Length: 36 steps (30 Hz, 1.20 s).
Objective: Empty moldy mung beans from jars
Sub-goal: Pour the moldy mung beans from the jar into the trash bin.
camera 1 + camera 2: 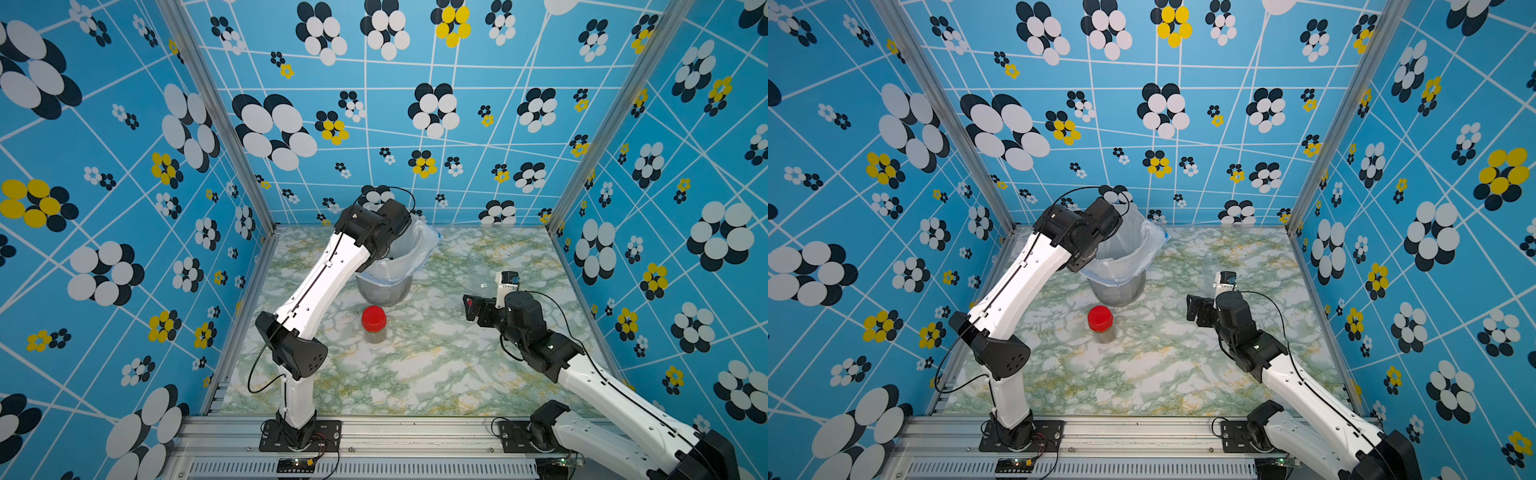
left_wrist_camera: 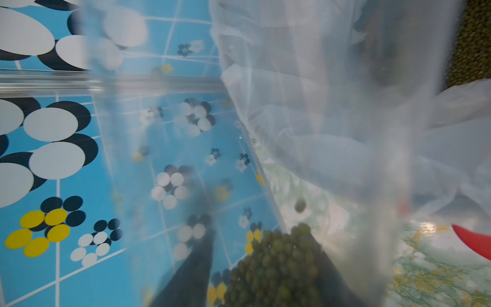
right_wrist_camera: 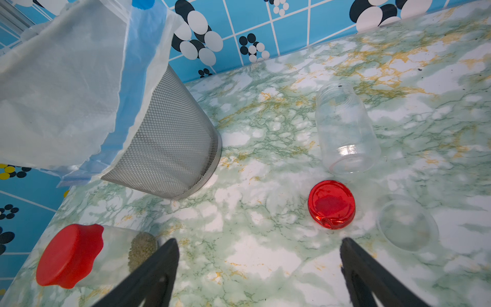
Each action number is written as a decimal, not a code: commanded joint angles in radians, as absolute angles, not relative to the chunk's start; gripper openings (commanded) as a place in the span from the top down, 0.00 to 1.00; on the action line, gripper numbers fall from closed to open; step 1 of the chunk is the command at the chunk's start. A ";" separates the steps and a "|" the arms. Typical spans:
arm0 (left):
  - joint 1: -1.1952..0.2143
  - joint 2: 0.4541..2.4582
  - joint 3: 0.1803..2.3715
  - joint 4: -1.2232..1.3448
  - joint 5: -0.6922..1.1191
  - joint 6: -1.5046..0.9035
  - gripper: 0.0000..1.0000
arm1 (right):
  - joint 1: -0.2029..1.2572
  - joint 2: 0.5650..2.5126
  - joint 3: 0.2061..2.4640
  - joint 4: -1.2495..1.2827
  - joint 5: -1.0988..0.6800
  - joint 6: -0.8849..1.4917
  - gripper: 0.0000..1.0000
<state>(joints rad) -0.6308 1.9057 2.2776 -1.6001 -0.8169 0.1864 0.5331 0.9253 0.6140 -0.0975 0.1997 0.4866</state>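
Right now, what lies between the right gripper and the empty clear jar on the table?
A loose red lid lies between the right gripper and the empty clear jar, nearer the gripper; the right wrist view shows it.

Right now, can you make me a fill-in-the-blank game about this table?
1. The closed jar has a ____ lid.
2. The left gripper holds a jar of ____ at the bin.
3. The right gripper is ____.
4. The lidless jar near the loose lid is ____.
Missing words: red; beans; open; empty.
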 commanded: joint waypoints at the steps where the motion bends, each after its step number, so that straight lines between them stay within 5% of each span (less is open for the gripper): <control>1: -0.642 1.930 2.263 -1.679 -0.938 0.223 0.65 | 0.526 0.909 0.625 -0.121 0.187 0.503 0.03; 36: -0.686 2.030 2.169 -1.566 -1.185 0.388 0.58 | 0.525 0.855 0.607 -0.155 0.187 0.519 0.03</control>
<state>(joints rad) -0.6727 2.0087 2.1933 -1.5913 -1.0996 0.3454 0.5331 0.8700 0.6140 -0.1242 0.1963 0.5091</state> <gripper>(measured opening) 0.547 0.967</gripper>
